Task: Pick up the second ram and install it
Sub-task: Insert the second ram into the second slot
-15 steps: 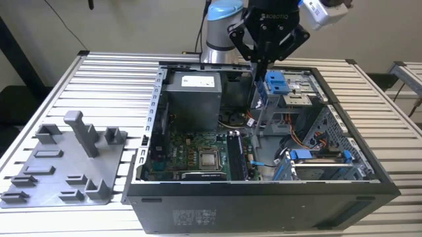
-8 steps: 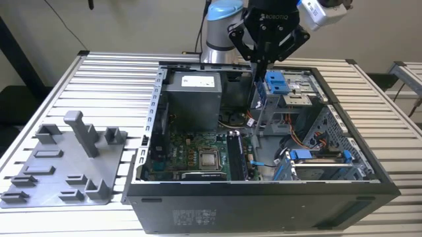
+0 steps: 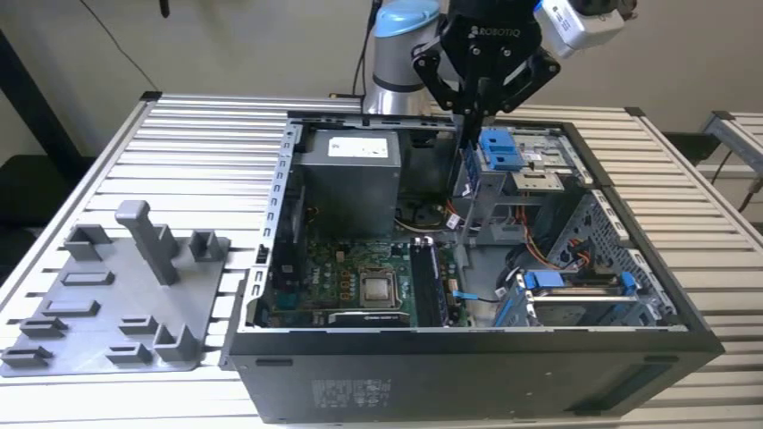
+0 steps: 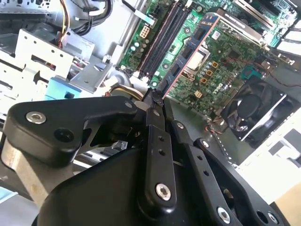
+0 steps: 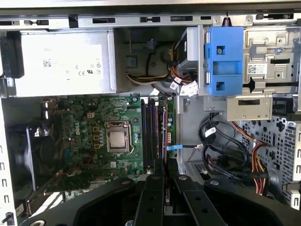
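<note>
The slatted table (image 3: 214,125) carries an open computer case (image 3: 477,366), and the gripper (image 3: 473,114) hangs above the case's open side, over the middle of its interior. Off to one side of the tool, outside the case, lies a grey holder tray (image 3: 120,295). Directly below the tool, on the case floor, is the green circuit board (image 5: 84,146), with the power supply box (image 5: 61,66) beyond it. The row of long memory slots (image 5: 149,136) runs almost under the fingertips, and the square silver chip (image 5: 116,140) sits just beside the slots.

The gripper is clenched on the second ram (image 4: 188,54), a thin dark board seen edge-on that sticks out past the fingertips toward the slots.

I judge the pick-up as done. The install is left: the board is held well clear of the slots, not seated. Whether a first board already fills a slot I cannot tell.
</note>
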### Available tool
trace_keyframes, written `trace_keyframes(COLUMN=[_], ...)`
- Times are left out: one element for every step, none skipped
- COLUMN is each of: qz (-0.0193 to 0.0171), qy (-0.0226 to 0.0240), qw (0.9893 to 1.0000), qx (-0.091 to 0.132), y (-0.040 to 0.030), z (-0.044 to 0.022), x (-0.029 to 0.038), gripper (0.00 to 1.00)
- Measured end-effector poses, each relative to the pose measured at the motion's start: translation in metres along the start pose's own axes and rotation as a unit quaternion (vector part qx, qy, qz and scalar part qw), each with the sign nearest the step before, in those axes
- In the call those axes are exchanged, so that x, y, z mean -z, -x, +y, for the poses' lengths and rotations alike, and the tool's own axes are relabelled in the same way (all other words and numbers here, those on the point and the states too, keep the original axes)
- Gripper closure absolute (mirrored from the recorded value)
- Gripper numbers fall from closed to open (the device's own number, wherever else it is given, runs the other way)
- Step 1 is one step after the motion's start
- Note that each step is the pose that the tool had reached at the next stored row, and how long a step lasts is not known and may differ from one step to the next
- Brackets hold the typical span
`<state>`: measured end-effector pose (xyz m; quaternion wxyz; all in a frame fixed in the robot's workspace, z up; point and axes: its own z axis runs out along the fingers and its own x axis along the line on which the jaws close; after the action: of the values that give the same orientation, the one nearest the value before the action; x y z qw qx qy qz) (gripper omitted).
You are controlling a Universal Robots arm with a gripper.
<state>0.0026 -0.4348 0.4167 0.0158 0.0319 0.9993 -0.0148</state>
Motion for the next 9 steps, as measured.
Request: trace_keyframes(qz=[0.0000,0.0000,0.0001,0.0009,0.0022,0.0033,0.0055,0.0082,0.0106], qy=[0.0000,0.0000,-0.0001,-0.0008,-0.0018,-0.0025,-0.0030,-0.0036,-0.0040], qw=[1.0000,1.0000,1.0000,1.0000,1.0000,1.0000,1.0000,1.0000,0.9999], qx=[0.000,0.000,0.000,0.000,0.000,0.000,0.000,0.000,0.000], y=[0.0000,0.0000,0.0004,0.0009,0.0014,0.0020,0.0026,0.0034,0.0042], z=[0.0000,0.0000,0.0000,0.0001,0.0001,0.0001,0.0002,0.0003,0.0004], x=[0.0000,-0.0001,-0.0002,-0.0004,-0.0005,-0.0006,-0.0008,-0.0010,-0.0012], gripper=[0.86,0.86,0.86,0.86,0.86,0.86,0.86,0.86,0.86])
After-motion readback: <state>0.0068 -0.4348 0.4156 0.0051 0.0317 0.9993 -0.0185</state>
